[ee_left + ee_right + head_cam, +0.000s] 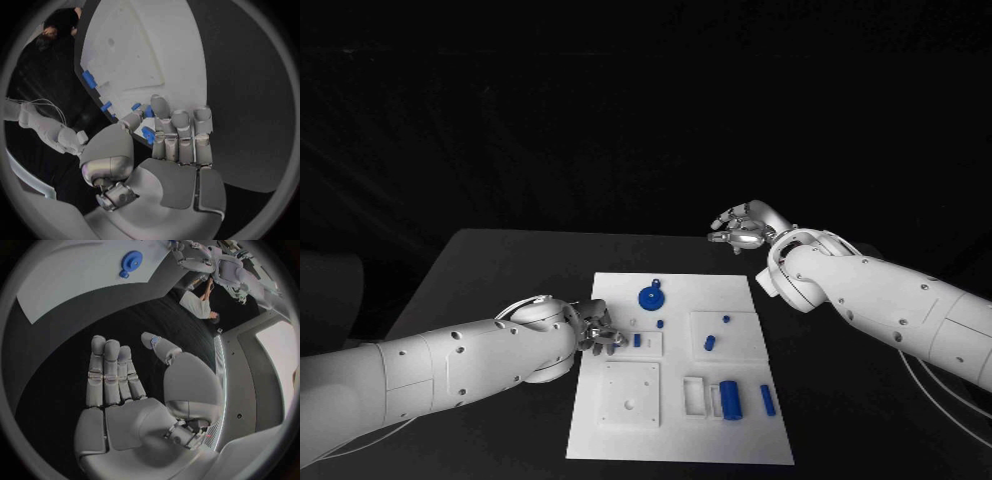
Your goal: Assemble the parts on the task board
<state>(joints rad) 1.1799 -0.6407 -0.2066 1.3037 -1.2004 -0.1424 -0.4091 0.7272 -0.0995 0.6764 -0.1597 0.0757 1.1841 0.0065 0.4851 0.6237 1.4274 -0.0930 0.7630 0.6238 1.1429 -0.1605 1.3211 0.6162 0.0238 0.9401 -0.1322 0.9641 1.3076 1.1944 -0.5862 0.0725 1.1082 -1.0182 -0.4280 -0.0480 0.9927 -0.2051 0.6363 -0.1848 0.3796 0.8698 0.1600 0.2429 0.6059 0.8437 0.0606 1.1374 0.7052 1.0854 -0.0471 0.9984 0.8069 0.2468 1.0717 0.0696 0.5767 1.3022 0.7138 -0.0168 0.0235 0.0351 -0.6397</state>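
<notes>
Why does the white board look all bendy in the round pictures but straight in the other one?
The wrist views use fisheye lenses, so the task board curves in the left wrist view and its edge bows in the right wrist view. The head view has an ordinary lens, so the board looks straight-sided there, bright against the dark table.

We count one white board (684,440) on the bench (502,260). On it we see seven blue parts: one round gear (652,296), one large cylinder (730,399), one bar (767,399), and four small pieces (708,342). Two robot hands: left (596,331), right (740,227).
</notes>
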